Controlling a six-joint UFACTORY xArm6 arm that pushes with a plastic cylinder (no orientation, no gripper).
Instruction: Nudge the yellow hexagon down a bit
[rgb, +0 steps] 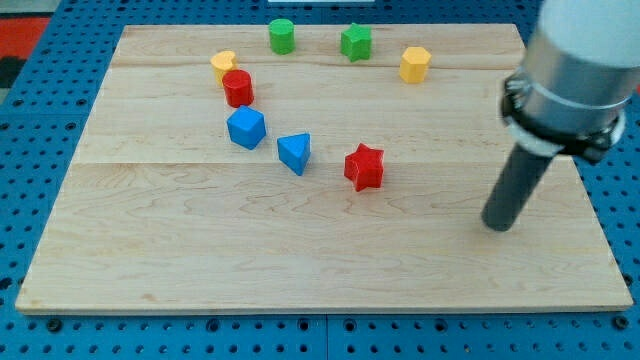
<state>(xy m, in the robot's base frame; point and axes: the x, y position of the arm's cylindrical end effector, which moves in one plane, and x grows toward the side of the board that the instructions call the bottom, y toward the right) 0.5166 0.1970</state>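
The yellow hexagon sits near the view's top right on the wooden board. My tip rests on the board at the view's right, well below and to the right of the yellow hexagon, touching no block. The red star is the nearest block, to the tip's left.
A green star and a green cylinder stand along the top. A yellow block touches a red cylinder at upper left. A blue cube and a blue triangle lie mid-board.
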